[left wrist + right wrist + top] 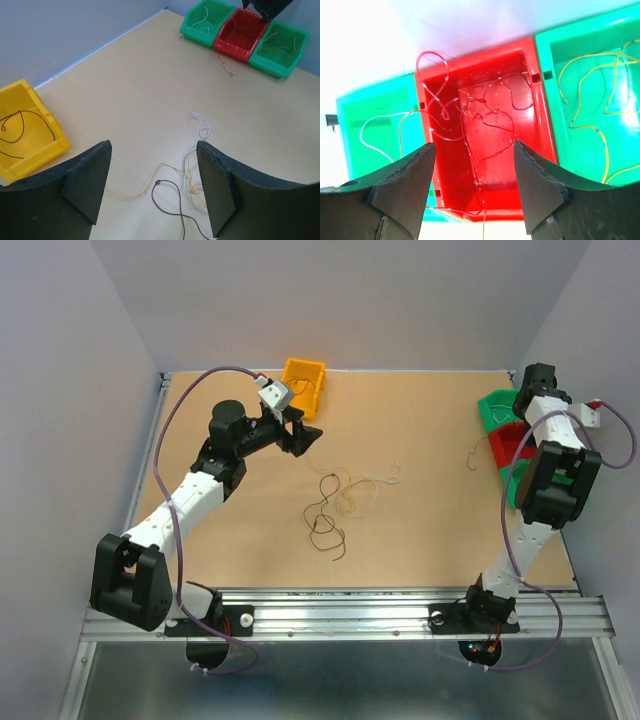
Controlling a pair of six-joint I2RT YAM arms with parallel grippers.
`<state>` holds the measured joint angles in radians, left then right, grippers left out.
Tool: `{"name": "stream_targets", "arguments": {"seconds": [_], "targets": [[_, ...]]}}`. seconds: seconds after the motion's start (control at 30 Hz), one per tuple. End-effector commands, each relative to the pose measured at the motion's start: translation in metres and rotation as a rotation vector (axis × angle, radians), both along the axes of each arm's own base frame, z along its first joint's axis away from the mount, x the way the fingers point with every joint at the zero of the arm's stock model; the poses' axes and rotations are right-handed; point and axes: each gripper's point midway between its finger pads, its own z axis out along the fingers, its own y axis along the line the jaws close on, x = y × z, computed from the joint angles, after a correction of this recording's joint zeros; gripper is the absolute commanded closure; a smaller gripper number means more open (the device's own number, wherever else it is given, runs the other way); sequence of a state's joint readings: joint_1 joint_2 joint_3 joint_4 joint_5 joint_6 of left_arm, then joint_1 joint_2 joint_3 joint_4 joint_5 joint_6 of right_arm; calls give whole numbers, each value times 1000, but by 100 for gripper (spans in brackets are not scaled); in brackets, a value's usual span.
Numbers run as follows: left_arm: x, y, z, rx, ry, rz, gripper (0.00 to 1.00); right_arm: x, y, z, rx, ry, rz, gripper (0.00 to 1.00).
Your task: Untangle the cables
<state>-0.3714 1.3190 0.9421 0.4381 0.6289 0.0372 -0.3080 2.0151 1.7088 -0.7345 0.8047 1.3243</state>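
Cables (340, 502), hair-thin curly brown, yellow and white wires, are tangled at the centre of the tan counter (430, 540). Left gripper (152, 185) at eleven o'clock and right gripper (472, 185) over the three-o'clock red plastic bin (541, 125) are spread, empty. One free end should be pinched.

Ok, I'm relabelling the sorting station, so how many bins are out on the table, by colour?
Yellow bin: 1
Green bins: 2
Red bin: 1
Total: 4
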Motion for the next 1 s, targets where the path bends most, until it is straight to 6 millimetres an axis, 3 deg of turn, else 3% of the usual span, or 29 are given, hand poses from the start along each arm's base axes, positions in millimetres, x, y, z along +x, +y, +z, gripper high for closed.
{"name": "stream_targets", "arguments": {"seconds": [0.0,0.17,0.3,0.4,0.43,0.47,0.53,0.57,0.6,0.67,0.7,0.97], "targets": [[-7,-3,24,-24,-87,-28,21,-1,-15,30,-71,5,-16,31],[-5,-3,21,-22,-77,-28,21,2,-9,38,-66,0,16,36],[-6,-4,21,-22,-80,-32,21,5,17,39,-34,-2,91,39],[-7,-3,22,-20,-88,-28,21,20,50,37,-10,59,254,32],[-9,0,25,-19,-100,-16,21,24,97,33,-93,232,443,22],[-10,0,25,-18,-104,-16,21,19,94,29,-108,257,428,22],[-10,3,26,-17,-109,-1,21,14,118,27,-140,304,489,9],[-10,5,27,-17,-116,10,21,12,124,24,-140,316,512,8],[-10,7,29,-16,-123,22,21,12,133,8,-126,320,562,8],[-6,11,29,-14,-124,59,21,18,142,14,-146,256,627,6],[-5,12,27,-13,-121,68,21,14,159,-3,-108,261,693,5],[3,7,13,-5,-56,62,21,8,165,-34,-72,291,724,4]]}}
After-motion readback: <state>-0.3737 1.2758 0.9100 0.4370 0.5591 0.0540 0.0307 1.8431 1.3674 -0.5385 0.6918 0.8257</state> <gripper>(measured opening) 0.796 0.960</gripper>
